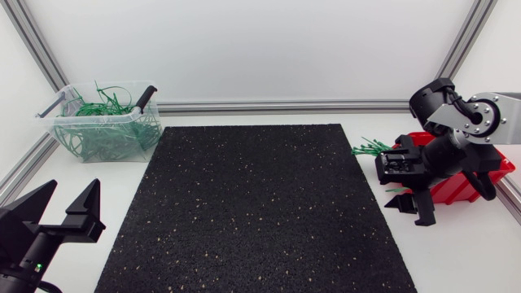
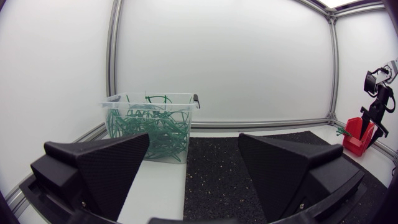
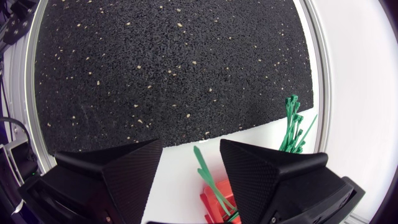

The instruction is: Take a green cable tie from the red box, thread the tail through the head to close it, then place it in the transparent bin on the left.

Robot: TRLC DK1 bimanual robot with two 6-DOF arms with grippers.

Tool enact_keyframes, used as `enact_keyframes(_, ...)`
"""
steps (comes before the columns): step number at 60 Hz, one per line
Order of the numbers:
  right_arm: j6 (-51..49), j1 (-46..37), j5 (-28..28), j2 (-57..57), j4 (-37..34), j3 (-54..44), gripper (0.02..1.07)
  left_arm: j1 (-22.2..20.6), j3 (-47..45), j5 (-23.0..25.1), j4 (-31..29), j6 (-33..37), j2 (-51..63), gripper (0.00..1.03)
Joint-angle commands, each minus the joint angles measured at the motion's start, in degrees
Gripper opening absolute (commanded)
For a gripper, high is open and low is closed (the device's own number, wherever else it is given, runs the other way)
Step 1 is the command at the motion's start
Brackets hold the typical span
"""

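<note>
The red box (image 1: 480, 175) sits at the table's right edge, and green cable ties (image 1: 370, 147) stick out of its left end. My right gripper (image 1: 411, 189) hangs over that end, open. In the right wrist view one green tie (image 3: 208, 174) rises from the red box (image 3: 214, 199) into the gap between the fingers of the right gripper (image 3: 189, 162). It does not touch both fingers. More ties (image 3: 292, 124) fan out beside it. The transparent bin (image 1: 102, 122) at the back left holds several closed green ties. My left gripper (image 1: 61, 203) stands open and empty at the front left.
A black speckled mat (image 1: 252, 203) covers the middle of the table. The left wrist view looks across it past the left gripper (image 2: 193, 155) to the bin (image 2: 152, 124) and the far red box (image 2: 359, 134). Aluminium frame rails run along the table's edges.
</note>
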Motion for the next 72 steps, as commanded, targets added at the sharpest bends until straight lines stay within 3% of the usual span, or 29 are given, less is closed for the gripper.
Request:
enact_keyframes(1, 1.1, 0.6, 0.6, 2.3, 0.4, 1.8, 0.60, 0.3, -2.2, 0.1, -1.6, -1.4, 0.0, 0.99)
enact_keyframes(15, 1.0, 0.0, 1.1, 3.0, 0.3, 3.7, 0.40, 0.2, -2.2, 0.1, -1.5, -1.4, 0.1, 0.99)
enact_keyframes(24, 0.3, -0.7, 1.1, 2.9, 0.0, 4.4, 0.08, 0.2, -2.2, 0.1, -1.5, -1.4, 0.0, 0.99)
enact_keyframes(72, -0.4, -6.3, 0.9, 2.1, -1.4, 13.9, 0.08, 0.4, -2.2, 0.1, -1.6, -1.4, -0.1, 0.99)
